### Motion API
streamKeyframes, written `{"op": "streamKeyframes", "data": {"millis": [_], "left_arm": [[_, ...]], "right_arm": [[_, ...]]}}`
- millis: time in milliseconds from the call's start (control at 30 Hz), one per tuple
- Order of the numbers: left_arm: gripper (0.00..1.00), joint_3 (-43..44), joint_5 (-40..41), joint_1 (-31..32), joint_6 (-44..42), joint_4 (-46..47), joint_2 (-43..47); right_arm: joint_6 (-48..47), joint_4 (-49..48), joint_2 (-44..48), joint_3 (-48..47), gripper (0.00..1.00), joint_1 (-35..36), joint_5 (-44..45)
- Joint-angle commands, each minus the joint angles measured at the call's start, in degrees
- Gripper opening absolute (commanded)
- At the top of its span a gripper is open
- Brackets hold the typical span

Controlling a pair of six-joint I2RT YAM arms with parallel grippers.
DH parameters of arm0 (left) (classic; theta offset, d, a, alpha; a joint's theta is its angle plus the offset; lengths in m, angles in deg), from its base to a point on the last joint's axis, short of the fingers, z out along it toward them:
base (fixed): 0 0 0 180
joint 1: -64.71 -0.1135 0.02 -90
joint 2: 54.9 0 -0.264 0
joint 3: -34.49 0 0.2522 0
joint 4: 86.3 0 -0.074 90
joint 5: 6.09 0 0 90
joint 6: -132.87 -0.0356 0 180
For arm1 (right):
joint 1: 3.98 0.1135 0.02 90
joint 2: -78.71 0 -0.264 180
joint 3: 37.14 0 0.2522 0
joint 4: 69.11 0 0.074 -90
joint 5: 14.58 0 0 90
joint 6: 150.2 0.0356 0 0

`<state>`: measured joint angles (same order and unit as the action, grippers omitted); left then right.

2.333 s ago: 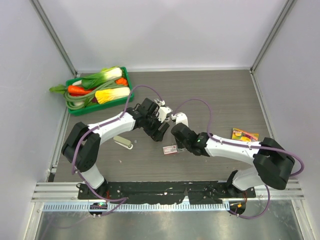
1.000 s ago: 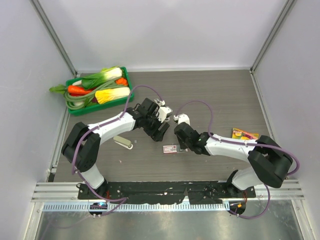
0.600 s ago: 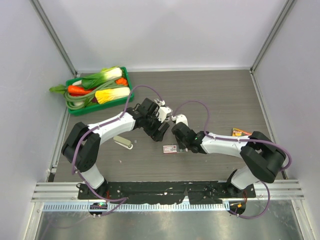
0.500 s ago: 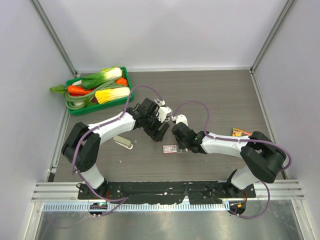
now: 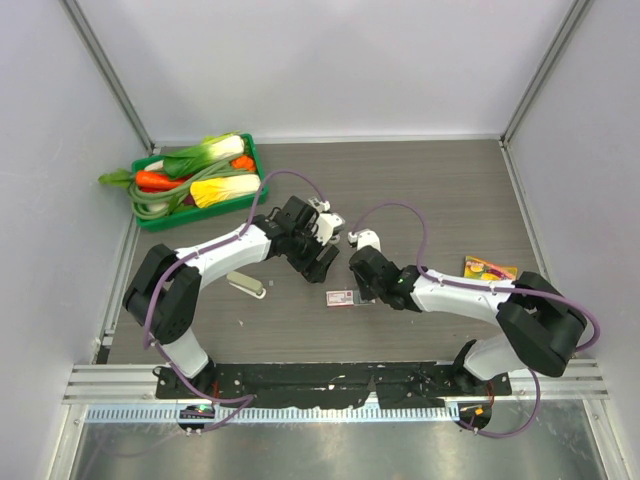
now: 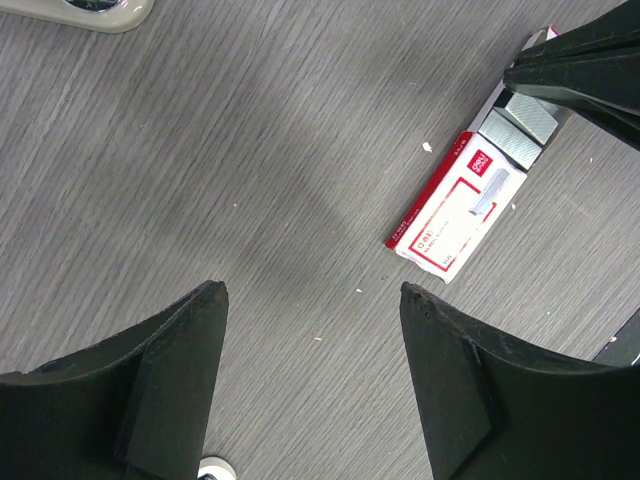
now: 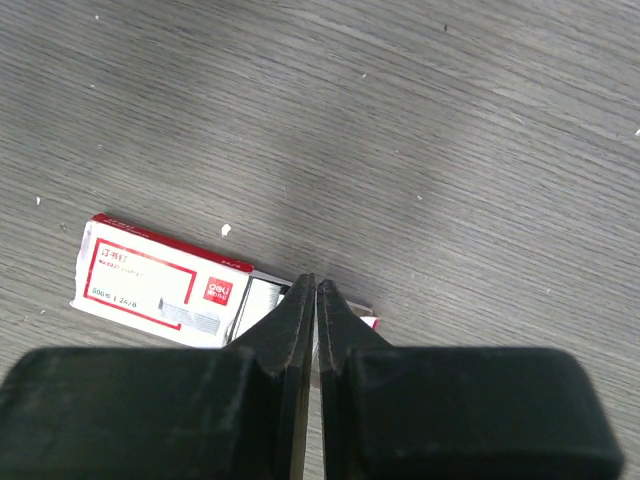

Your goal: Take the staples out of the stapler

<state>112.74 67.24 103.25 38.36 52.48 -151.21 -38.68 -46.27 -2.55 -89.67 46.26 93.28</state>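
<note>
The slim silver-grey stapler shows in no view. My right gripper [image 5: 358,292] [image 7: 315,282] is shut, its tips just above the pulled-out drawer of the small red-and-white staple box [image 5: 341,297] [image 7: 160,283] [image 6: 455,210]. Silver blocks of staples [image 6: 515,128] [image 7: 265,300] lie in that drawer. I cannot tell whether a thin strip is pinched between the right fingers [image 6: 575,65]. My left gripper [image 5: 322,258] [image 6: 312,290] is open and empty, hovering over bare table just left of the box.
A beige rounded stapler-like thing [image 5: 246,284] [image 6: 95,8] lies on the table left of the left gripper. A green tray [image 5: 150,215] of vegetables stands at the back left. A yellow-pink packet [image 5: 489,268] lies at the right.
My right arm's elbow and wrist swung slightly left and back again; its gripper sank slightly and closed at the box drawer. The left arm and the box have not moved.
</note>
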Motion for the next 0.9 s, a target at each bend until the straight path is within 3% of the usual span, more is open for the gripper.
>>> {"op": "streamKeyframes", "data": {"millis": [0, 200, 600, 867], "left_arm": [[0.73, 0.64, -0.56, -0.22, 0.12, 1.18, 1.83], [0.73, 0.64, -0.47, -0.22, 0.21, 1.01, 1.92], [0.73, 0.46, -0.38, -0.22, -0.06, 1.18, 2.09], [0.73, 0.81, -0.12, -0.22, 0.12, 0.92, 2.09]], "right_arm": [[0.37, -1.08, 0.84, -0.61, 0.1, 0.04, 1.73], [-0.51, -2.84, -1.45, -2.81, 0.11, -0.05, 4.72], [-0.34, -1.7, -1.19, -0.79, 0.09, 0.21, -2.83], [-1.39, -1.0, -1.89, -3.07, 0.11, 0.04, 0.5]]}}
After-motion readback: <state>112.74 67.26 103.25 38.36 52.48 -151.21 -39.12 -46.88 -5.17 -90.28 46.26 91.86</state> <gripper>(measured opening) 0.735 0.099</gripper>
